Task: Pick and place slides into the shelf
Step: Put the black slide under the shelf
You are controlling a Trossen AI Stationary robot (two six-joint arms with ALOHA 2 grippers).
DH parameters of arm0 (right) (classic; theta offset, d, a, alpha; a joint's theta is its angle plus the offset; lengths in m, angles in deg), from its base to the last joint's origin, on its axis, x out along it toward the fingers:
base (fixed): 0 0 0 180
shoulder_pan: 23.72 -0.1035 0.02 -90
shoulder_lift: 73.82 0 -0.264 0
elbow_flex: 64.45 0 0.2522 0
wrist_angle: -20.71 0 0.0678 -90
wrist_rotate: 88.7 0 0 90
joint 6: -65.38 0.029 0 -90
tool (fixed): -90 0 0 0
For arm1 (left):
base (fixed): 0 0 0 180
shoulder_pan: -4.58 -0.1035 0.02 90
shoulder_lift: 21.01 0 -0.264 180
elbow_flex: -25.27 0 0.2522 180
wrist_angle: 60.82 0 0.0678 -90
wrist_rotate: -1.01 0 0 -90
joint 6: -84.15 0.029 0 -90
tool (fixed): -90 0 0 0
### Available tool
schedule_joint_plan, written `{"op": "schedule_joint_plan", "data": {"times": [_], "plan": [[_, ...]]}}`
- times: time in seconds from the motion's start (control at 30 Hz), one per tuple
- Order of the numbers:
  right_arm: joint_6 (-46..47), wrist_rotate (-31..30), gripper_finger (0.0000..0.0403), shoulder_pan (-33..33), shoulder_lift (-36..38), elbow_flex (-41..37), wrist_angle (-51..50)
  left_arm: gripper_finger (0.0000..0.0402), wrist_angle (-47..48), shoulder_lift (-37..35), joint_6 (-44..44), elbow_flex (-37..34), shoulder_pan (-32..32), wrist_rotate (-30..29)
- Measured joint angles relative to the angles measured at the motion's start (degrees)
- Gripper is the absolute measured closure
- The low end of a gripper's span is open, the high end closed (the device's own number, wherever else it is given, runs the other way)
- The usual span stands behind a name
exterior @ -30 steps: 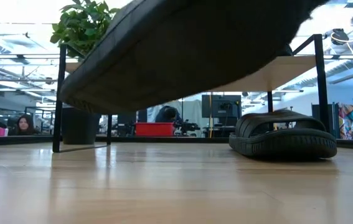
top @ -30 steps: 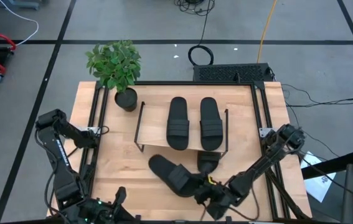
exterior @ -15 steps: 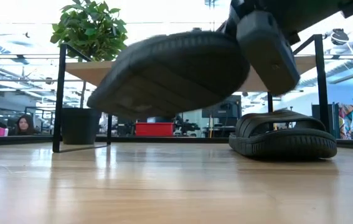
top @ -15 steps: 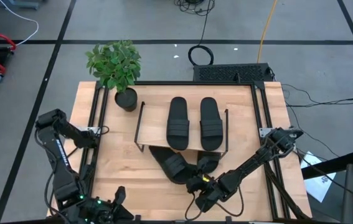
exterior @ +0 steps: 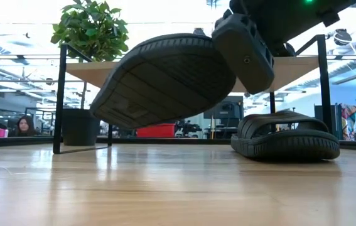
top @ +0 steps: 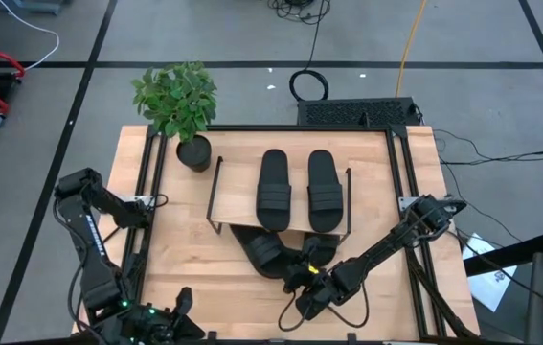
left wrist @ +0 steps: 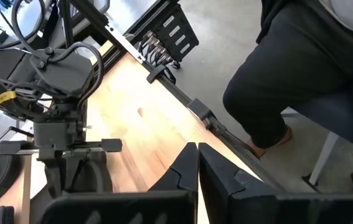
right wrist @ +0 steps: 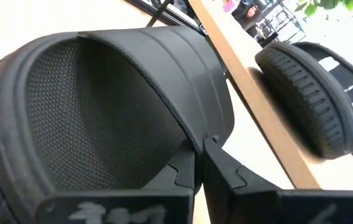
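Observation:
The shelf [top: 237, 192] stands mid-table with two black slides [top: 274, 190] [top: 323, 190] lying sole-down on its wooden top board. My right gripper [top: 295, 276] is just near of the shelf, shut on a third slide [top: 263, 251], whose far end reaches under the top board. In the low view this slide [exterior: 165, 78] hangs tilted above the table. A fourth slide [top: 321, 249] [exterior: 284, 135] rests sole-down on the table at the shelf's near right. My left gripper [top: 183, 307] waits shut and empty at the near left edge. My right gripper pinches the slide's wide strap at its edge [right wrist: 196, 142] between its two fingers. The fingers come from the table's near right, slanting down. The slide is lifted clear of the table and tilted, with its ribbed sole [exterior: 159, 88] facing down and toward the near edge.
A potted plant [top: 180, 105] stands at the far left corner beside the shelf. The shelf's thin black legs [exterior: 58, 100] [exterior: 322, 88] frame the low opening. Bare tabletop [top: 185, 259] lies to the near left. People sit in the room behind [exterior: 24, 125].
My right gripper has gone toward the table's far edge and a little left, carrying the slide. The slide has stayed lifted and has turned, and its far end now lies under the shelf's top board. In the low view it has drawn away from the camera.

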Motion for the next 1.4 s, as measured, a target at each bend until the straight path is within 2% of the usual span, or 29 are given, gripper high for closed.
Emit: {"op": "schedule_joint_plan", "data": {"times": [0.13,0.37,0.57,0.77,0.87,1.03,1.2,1.4], "plan": [[1.82,0.08,0.0403,0.13,-1.48,0.09,-0.37,0.0386,0.65,0.0,-0.25,-0.02,0.36,-0.01],[1.71,-2.11,0.0403,2.48,-4.31,0.3,-0.57,0.0399,0.57,-0.02,-0.36,-0.04,0.36,-0.01],[0.28,-2.61,0.0403,4.05,-5.49,0.79,-0.82,0.0386,0.59,-0.02,-1.41,-0.04,0.34,-0.01],[1.15,3.39,0.0399,5.01,-5.51,0.81,-2.54,0.0394,0.58,-0.02,-1.66,-0.04,0.34,0.1],[3.34,6.53,0.0384,5.16,-5.48,0.81,-2.49,0.04,0.52,-0.02,-1.85,-0.04,0.34,0.38],[4.49,11.89,0.0347,5.14,-5.4,0.83,-2.21,0.0386,0.49,-0.02,-3.36,-0.04,0.34,0.41],[4.73,12.35,0.0304,4.97,-5.38,0.85,-2.08,0.0379,0.47,-0.04,-4.36,-0.04,0.34,0.41],[2.87,13.36,0.0253,3.57,-4.4,0.7,-1.66,0.0392,0.52,-0.04,-4.88,-0.04,0.34,0.45]]}}
